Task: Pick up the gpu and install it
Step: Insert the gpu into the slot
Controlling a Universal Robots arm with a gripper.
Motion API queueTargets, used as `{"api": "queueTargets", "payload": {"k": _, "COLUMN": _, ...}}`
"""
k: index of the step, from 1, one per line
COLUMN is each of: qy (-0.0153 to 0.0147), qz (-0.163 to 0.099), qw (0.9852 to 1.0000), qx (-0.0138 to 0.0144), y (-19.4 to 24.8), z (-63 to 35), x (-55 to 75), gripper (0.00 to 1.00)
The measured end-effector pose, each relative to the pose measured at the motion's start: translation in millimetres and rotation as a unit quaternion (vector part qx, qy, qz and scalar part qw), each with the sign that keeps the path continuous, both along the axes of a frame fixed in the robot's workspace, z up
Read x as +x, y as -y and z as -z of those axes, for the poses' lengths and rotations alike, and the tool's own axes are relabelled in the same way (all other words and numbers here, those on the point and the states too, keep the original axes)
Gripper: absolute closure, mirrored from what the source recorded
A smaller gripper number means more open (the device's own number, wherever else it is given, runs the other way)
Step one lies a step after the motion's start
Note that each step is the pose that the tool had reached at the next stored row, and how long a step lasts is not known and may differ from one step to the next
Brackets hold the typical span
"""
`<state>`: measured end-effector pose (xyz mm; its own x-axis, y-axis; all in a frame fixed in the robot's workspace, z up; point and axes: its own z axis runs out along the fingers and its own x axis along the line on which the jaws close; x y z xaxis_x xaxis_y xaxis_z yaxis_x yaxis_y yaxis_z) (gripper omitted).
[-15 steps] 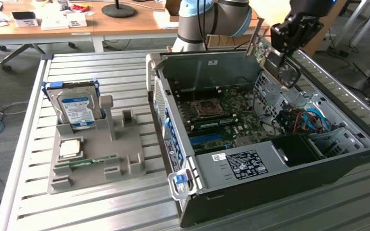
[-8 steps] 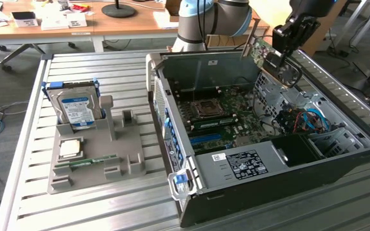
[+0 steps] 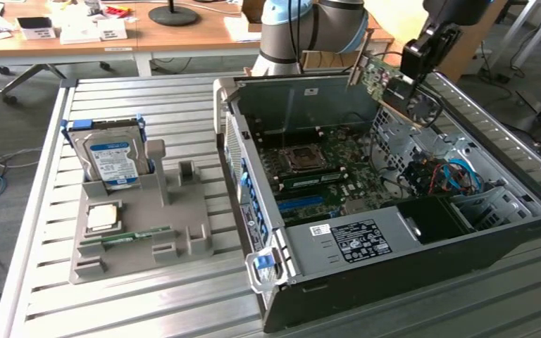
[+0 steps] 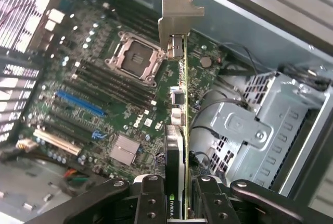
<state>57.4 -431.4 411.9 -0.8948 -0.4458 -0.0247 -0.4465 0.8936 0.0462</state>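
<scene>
Near edge of slatted table [image 3: 139, 310]: grey fixture [image 3: 191, 211] with hard drive [image 3: 113, 156]. Alongside: open computer case [image 3: 393, 260]. Over case's far right corner: gpu [image 3: 382, 76], clamped edge-on in gripper [image 4: 178, 198], bracket end away from gripper, above motherboard [image 4: 104, 99].

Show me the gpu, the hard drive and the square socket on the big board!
gpu [image 3: 380, 76], exterior view, on its green board.
hard drive [image 3: 113, 160], exterior view, on its blue and white label.
square socket [image 4: 134, 57], wrist view, on its dark middle.
</scene>
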Motion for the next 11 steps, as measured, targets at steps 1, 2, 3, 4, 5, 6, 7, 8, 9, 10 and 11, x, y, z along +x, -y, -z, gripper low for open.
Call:
{"api": "queueTargets", "payload": {"k": 1, "qy": 0.0, "qz": -0.009, "qw": 1.0, "qx": 0.0, "y": 0.0, "z": 0.1, "x": 0.0, "gripper": 0.73}}
{"api": "queueTargets", "payload": {"k": 2, "qy": 0.0, "qz": -0.018, "qw": 0.9998, "qx": 0.0, "y": 0.0, "z": 0.1, "x": 0.0, "gripper": 0.73}}
{"api": "queueTargets", "payload": {"k": 3, "qy": 0.0, "qz": -0.027, "qw": 0.9996, "qx": 0.0, "y": 0.0, "z": 0.1, "x": 0.0, "gripper": 0.73}}
{"api": "queueTargets", "payload": {"k": 4, "qy": 0.0, "qz": -0.036, "qw": 0.9994, "qx": 0.0, "y": 0.0, "z": 0.2, "x": 0.0, "gripper": 0.73}}
{"api": "queueTargets", "payload": {"k": 5, "qy": 0.0, "qz": -0.045, "qw": 0.999, "qx": 0.0, "y": 0.0, "z": 0.2, "x": 0.0, "gripper": 0.73}}
{"api": "queueTargets", "payload": {"k": 6, "qy": 0.0, "qz": -0.053, "qw": 0.9986, "qx": 0.0, "y": 0.0, "z": 0.2, "x": 0.0, "gripper": 0.73}}
{"api": "queueTargets", "payload": {"k": 7, "qy": 0.0, "qz": -0.062, "qw": 0.9981, "qx": 0.0, "y": 0.0, "z": 0.3, "x": 0.0, "gripper": 0.73}}
{"api": "queueTargets", "payload": {"k": 8, "qy": 0.0, "qz": -0.07, "qw": 0.9975, "qx": 0.0, "y": 0.0, "z": 0.3, "x": 0.0, "gripper": 0.73}}
{"api": "queueTargets", "payload": {"k": 9, "qy": 0.0, "qz": -0.079, "qw": 0.9969, "qx": 0.0, "y": 0.0, "z": 0.3, "x": 0.0, "gripper": 0.73}}
{"api": "queueTargets", "payload": {"k": 10, "qy": 0.0, "qz": -0.088, "qw": 0.9961, "qx": 0.0, "y": 0.0, "z": 0.3, "x": 0.0, "gripper": 0.73}}
{"api": "queueTargets", "payload": {"k": 11, "qy": 0.0, "qz": -0.097, "qw": 0.9953, "qx": 0.0, "y": 0.0, "z": 0.4, "x": 0.0, "gripper": 0.73}}
